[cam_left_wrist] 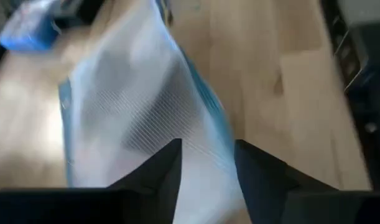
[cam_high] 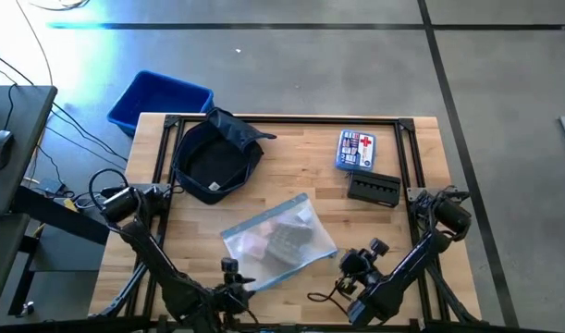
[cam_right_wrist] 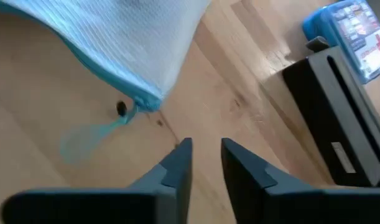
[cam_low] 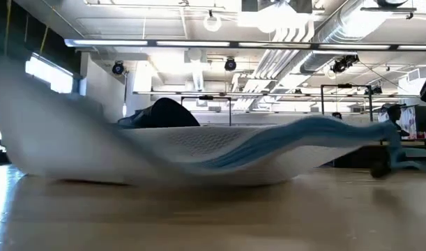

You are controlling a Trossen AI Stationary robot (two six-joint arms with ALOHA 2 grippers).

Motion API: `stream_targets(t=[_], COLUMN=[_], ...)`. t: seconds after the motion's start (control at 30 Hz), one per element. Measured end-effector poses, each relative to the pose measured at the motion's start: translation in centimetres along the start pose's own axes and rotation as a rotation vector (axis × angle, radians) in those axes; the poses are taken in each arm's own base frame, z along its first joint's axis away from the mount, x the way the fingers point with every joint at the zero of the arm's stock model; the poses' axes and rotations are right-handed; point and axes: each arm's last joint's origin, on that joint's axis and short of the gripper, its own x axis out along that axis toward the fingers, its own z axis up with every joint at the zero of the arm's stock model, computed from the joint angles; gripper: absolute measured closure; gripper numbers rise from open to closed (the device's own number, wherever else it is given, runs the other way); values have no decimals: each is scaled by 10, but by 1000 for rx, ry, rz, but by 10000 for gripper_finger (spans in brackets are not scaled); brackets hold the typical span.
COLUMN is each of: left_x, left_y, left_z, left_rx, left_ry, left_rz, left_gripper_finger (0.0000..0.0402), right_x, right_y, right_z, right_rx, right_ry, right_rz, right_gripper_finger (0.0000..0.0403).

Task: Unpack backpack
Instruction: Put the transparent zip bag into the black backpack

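Backpack (cam_high: pixel 216 159): far left on table, mouth agape, apparently emptied; soft, floppy, probably light; grasp at rim. Left gripper (cam_left_wrist: pixel 207 163), right gripper (cam_right_wrist: pixel 206 163): near edge, both released, empty

A red cross sign is showing on the white label of the blue first-aid box (cam_high: pixel 357 150), which is lying on the far right part of the tabletop (cam_high: pixel 291 185). Small print is sitting beside the cross, but it is too small to read. In the right wrist view the same box (cam_right_wrist: pixel 354 34) is showing the cross again, with its lettering blurred.
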Motion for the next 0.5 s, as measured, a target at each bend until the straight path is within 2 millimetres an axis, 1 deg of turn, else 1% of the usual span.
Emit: stream_targets(t=[0.07,0.13,0.23,0.33,0.43,0.5], left_x=[-10,-17,-15,2,31,49], left_y=[11,26,60,95,130,159], left_z=[14,26,35,33,29,20], left_rx=[36,43,35,-12,-34,-59], left_ry=[0,24,152,359,504,611], left_rz=[61,130,243,326,277,307], left_gripper_finger=[259,258,261,265,270,274], right_x=[0,0,-1,-1,-1,-1], right_y=[0,1,3,4,5,5], right_z=[0,0,1,1,1,2], right_rx=[-2,-3,9,11,18,22], right_ry=[-2,-19,-65,-97,-101,-107], right_rz=[3,6,28,33,42,47], right_gripper_finger=[296,273,247,227,216,213])
